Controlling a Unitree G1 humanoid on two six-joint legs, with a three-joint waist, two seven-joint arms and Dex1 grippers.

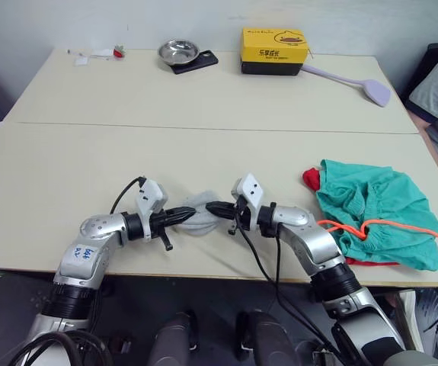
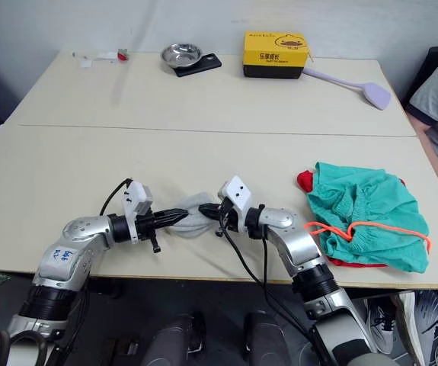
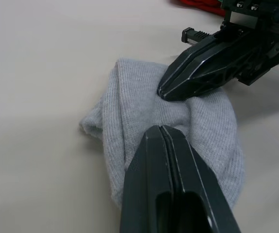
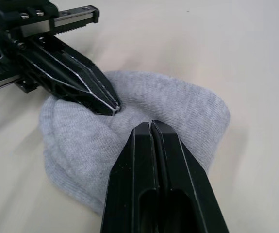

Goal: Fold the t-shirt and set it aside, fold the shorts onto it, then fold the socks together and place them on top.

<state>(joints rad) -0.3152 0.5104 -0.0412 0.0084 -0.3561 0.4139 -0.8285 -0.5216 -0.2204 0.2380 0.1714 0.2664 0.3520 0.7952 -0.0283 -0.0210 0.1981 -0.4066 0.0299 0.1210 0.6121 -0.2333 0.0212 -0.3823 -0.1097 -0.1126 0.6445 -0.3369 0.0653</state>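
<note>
Right at the table's near edge, about midway along it, the socks [image 1: 196,216] sit as one small grey bundle, and both arms are on it. Left gripper [image 1: 186,216] comes in from the robot's left, right gripper [image 1: 212,207] from the robot's right, tips almost meeting over the cloth. From the wrist views, each gripper has its fingers [image 3: 171,160] pressed tight together with no gap, tips pushed down into the knit, so whether any cloth is caught between them, I can't tell; it reads more like pinning than a full bite. The bundle is doubled over, with a rounded fold on one side and loose layered edges on the other. I'd judge this stuff to be very light, soft and limp, ribbed enough not to slide much on the table [image 1: 203,99], but ready to spring open or flop the moment it's let go. Best hold, to my eye, is across all the layers near the folded end, pinching deep rather than at a single edge, so both socks come up together. Over by the near right corner lie the shorts [image 1: 371,206], rumpled, orange drawstring looping out, spread over the t-shirt [image 1: 311,179], with red peeking from beneath at the far side and the near edge. That pile looks soft and uneven, so the socks would want a flattish spot on top. Along the far edge, a bowl [image 1: 178,52], a yellow box [image 1: 274,49] and a spatula [image 1: 356,84] stand well apart from the work.
</note>
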